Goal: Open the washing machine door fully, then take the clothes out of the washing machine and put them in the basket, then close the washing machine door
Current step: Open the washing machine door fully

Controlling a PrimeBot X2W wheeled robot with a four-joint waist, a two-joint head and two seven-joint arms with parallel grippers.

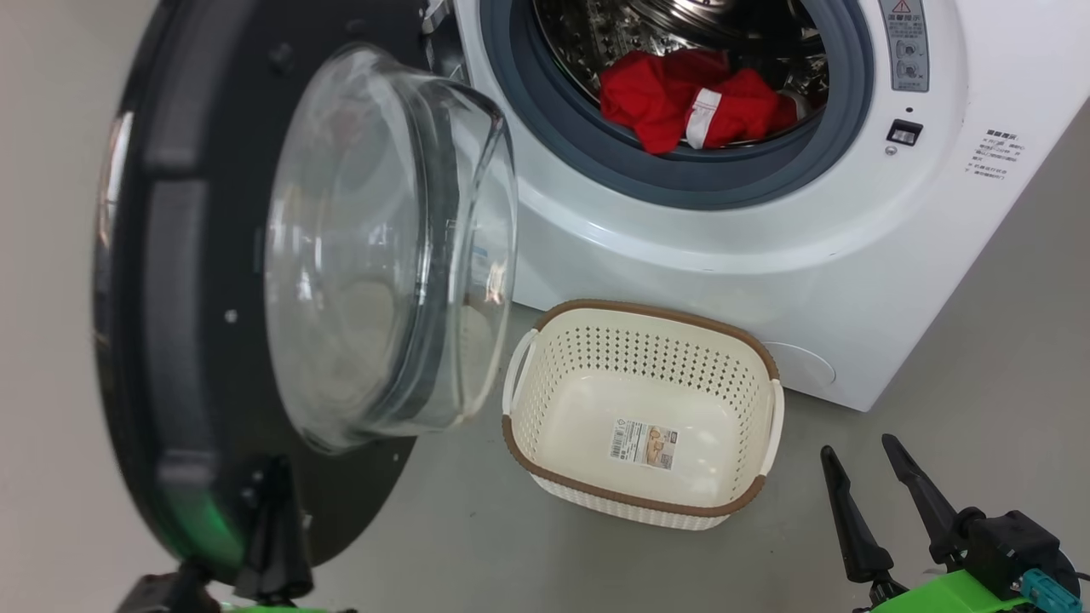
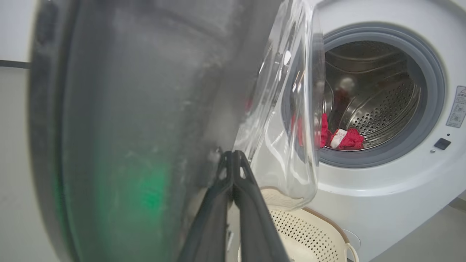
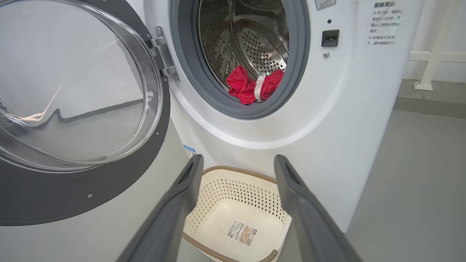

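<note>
Clothes of bright red soft fabric with a white panel [image 1: 694, 106] are lying at the front lip of the perforated steel drum [image 1: 630, 25], just inside the grey-blue rubber seal [image 1: 681, 183], their long axis running side to side across the opening. I am counting one bundle (whether it is one garment or several I cannot tell).

Around them one big white boxy washing machine [image 1: 681, 247] is standing with its one large round black-rimmed door with the bulging glass bowl [image 1: 341, 255] swung out to my left; I am judging it not quite fully open.

My left gripper [image 2: 232, 156] is pressing its two dark fingers together on nothing, tips seemingly against the door's inner black face beside the glass. My right gripper [image 1: 858, 447] is hanging low at my right, fingers spread apart and empty. The clothes are lying up and ahead of it, slightly leftward, with nothing in between, so I am judging my right arm the nearer.

One small cream-white perforated plastic basket with a brown rim [image 1: 647, 317] is sitting on the grey floor [image 1: 477, 528] just before the machine, below the opening.
</note>
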